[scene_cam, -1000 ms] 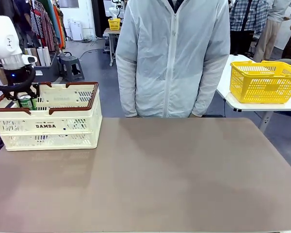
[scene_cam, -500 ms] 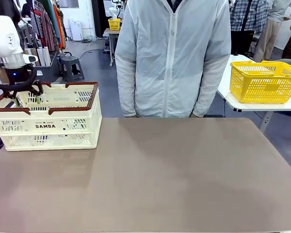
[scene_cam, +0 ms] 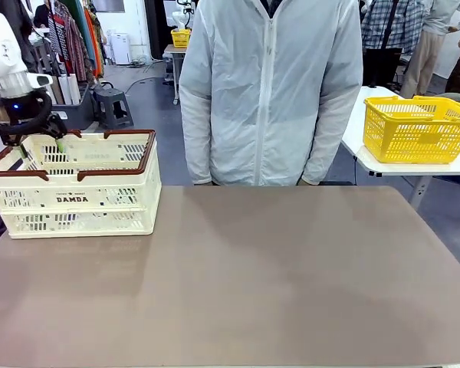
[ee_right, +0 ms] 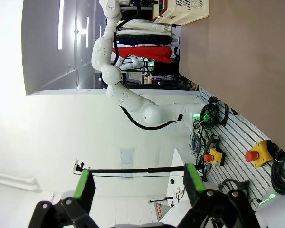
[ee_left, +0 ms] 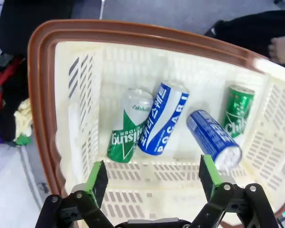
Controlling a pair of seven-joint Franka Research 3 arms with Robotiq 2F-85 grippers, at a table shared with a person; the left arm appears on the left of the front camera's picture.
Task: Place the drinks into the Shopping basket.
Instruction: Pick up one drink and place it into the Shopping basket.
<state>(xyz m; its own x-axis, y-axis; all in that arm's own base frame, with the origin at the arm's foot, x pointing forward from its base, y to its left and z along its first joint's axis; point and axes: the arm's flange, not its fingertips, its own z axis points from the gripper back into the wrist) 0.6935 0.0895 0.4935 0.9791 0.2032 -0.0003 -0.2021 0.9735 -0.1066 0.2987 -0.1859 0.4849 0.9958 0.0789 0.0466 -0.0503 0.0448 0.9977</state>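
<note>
From the front, a bare brown table point(scene_cam: 253, 276) carries the cream basket point(scene_cam: 77, 199) at its 10 o'clock corner, a person in a pale jacket point(scene_cam: 268, 92) at 12 o'clock, and the left gripper point(scene_cam: 40, 149) above the basket's far-left side. The left wrist view shows that gripper point(ee_left: 152, 178) spread open and empty over four cans on the basket floor point(ee_left: 190, 147): a green can point(ee_left: 128, 128) touching a blue can point(ee_left: 162, 118), another blue can point(ee_left: 213, 137) at 4 o'clock beside a second green can point(ee_left: 238, 110). The right wrist view shows the right gripper point(ee_right: 138, 187) open, holding nothing, facing a white wall point(ee_right: 47, 142).

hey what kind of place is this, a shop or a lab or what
Probably a robotics lab staged as a shop: a white robot arm over a Shopping basket of drinks, a yellow basket behind, emergency-stop buttons beside the table.
</note>
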